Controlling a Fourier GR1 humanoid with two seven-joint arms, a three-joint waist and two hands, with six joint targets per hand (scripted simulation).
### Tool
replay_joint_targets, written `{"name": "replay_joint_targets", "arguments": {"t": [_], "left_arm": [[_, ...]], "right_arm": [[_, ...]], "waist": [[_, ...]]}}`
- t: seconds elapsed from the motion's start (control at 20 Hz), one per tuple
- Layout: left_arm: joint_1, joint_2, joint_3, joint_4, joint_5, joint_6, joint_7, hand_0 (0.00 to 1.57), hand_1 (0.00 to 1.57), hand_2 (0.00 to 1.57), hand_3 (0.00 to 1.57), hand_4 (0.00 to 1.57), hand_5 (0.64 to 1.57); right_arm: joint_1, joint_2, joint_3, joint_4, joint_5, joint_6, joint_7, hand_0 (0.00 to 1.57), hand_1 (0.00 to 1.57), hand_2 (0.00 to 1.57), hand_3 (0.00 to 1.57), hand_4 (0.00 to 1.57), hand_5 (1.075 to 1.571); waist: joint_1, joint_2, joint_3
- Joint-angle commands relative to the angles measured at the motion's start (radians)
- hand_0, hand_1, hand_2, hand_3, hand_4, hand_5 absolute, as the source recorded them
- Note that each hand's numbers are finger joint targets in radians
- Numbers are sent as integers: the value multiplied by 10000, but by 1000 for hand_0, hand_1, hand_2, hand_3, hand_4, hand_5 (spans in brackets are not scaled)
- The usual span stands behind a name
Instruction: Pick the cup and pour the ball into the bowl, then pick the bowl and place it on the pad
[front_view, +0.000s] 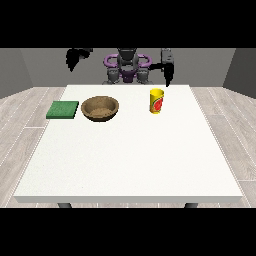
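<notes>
Stretching toward the camera, the white table (130, 165) lies bare across its near half. Farther back, three things sit roughly in a row. A yellow cup (157, 101) with a red mark on its side stands upright at the view's right, long axis vertical, mouth up; whether a ball lies inside cannot be seen from here. Left of it, well apart, a brown bowl (100, 108) rests with its opening upward and shows nothing inside. Just beside the bowl, at the table's left edge, lies a flat green pad (63, 109).

Beyond these, the hand at the view's right (168, 73) hangs above the table's far edge, behind the cup and not touching it, fingers pointing down, holding nothing. The hand at the view's left (75, 57) is raised higher, off the table's far corner, also holding nothing; how far either hand's fingers are spread I cannot tell.
</notes>
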Motion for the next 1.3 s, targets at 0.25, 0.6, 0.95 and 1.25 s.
{"name": "replay_joint_targets", "arguments": {"t": [0.25,0.6,0.95,1.25], "left_arm": [[-653,275,534,3331,-90,-419,-2242,0,0,0,0,0,1451],[-1263,254,756,5817,-202,-416,-3401,0,0,0,0,169,1422],[-2138,-19,914,7515,-303,62,-4316,0,0,0,0,363,1464],[-2512,684,1464,8760,-928,1418,-6110,1226,1226,1571,1571,1336,1481]], "right_arm": [[-77,-494,-932,1635,-598,1000,-1401,0,0,0,0,667,1559],[80,-806,-1058,1661,-828,1327,-897,0,0,0,0,667,1562],[-549,-1295,-1544,2683,-1068,1720,-1207,0,0,0,0,675,1564],[-1126,-1759,-1882,1713,-1970,2135,-771,0,0,0,140,647,1569]], "waist": [[-119,271,1],[-429,-371,-2],[-433,-16,-1],[-1283,1102,-7]]}}
